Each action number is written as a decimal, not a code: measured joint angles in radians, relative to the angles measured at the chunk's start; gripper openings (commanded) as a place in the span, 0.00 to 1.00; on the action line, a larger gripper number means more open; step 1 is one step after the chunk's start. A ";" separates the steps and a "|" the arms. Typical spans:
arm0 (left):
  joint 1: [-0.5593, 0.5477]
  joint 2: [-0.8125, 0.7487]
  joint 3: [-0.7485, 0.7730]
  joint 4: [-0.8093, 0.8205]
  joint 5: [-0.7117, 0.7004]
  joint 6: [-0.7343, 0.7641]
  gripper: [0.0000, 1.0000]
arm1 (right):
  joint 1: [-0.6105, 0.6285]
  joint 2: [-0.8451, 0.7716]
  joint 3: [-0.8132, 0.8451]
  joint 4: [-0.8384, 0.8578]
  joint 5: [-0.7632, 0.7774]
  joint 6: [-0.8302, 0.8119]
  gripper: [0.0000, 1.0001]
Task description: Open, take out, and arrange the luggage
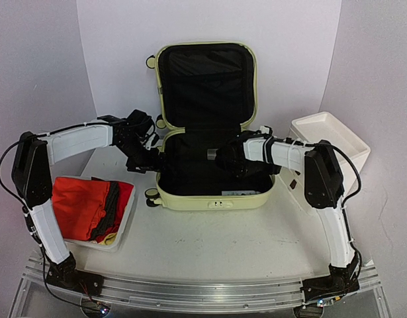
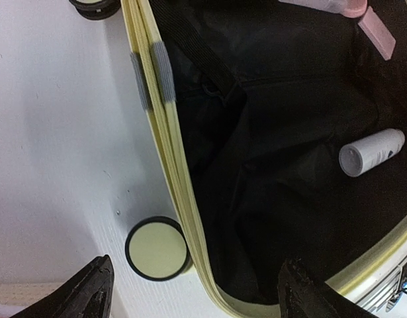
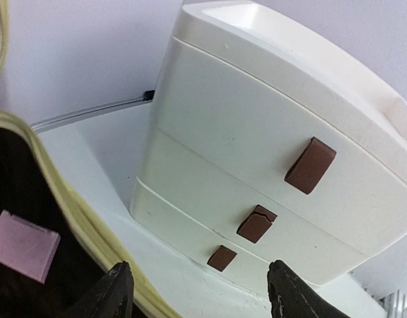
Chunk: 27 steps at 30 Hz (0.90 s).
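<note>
The pale yellow-green luggage point(image 1: 210, 199) lies open on the table, its lid point(image 1: 206, 79) standing upright at the back and the black lining showing. My left gripper point(image 2: 193, 278) is open and straddles the case's left rim point(image 2: 183, 199), just above a wheel point(image 2: 157, 248). A white bottle point(image 2: 372, 151) and a pink item point(image 2: 378, 30) lie inside the case. My right gripper point(image 3: 196, 278) is open and empty over the case's right rim point(image 3: 71, 212), facing the drawer box. A pink item point(image 3: 23, 244) lies on the lining beside it.
A white three-drawer box point(image 3: 256, 152) with brown handles stands close to the right of the case. A white basket point(image 1: 120, 228) holding red, grey and yellow clothes sits at the front left. White walls enclose the back and sides.
</note>
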<state>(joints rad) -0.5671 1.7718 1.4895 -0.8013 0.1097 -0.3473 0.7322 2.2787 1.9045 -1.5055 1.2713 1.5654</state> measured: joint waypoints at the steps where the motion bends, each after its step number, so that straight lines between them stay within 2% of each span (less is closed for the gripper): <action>1: 0.009 0.023 0.024 0.001 0.003 0.000 0.86 | 0.013 -0.017 -0.009 0.046 0.001 -0.105 0.73; 4: 0.024 0.078 0.082 0.010 0.013 -0.002 0.83 | 0.022 -0.114 -0.127 0.260 -0.052 -0.477 0.79; 8: 0.038 0.148 0.132 0.022 0.038 -0.005 0.76 | 0.007 -0.290 -0.334 0.511 -0.211 -0.904 0.77; 10: 0.043 0.187 0.146 0.025 0.051 -0.007 0.68 | 0.000 -0.338 -0.354 0.571 -0.267 -1.077 0.75; 13: 0.050 0.247 0.169 0.026 0.062 -0.010 0.50 | -0.003 -0.350 -0.333 0.606 -0.303 -1.268 0.72; 17: 0.066 0.305 0.190 0.024 0.072 0.000 0.29 | -0.004 -0.317 -0.292 0.573 -0.316 -1.419 0.65; 21: 0.087 0.330 0.217 0.016 0.116 0.002 0.03 | -0.017 -0.263 -0.251 0.533 -0.315 -1.484 0.60; 22: 0.090 0.334 0.225 0.003 0.108 -0.003 0.00 | -0.025 -0.254 -0.250 0.525 -0.314 -1.494 0.59; 27: 0.136 0.345 0.245 -0.028 0.096 -0.016 0.00 | -0.076 -0.244 -0.249 0.485 -0.302 -1.523 0.60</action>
<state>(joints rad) -0.4309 2.1166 1.7344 -0.8291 0.2054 -0.3637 0.6563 2.0350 1.6558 -1.0206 0.9695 0.0422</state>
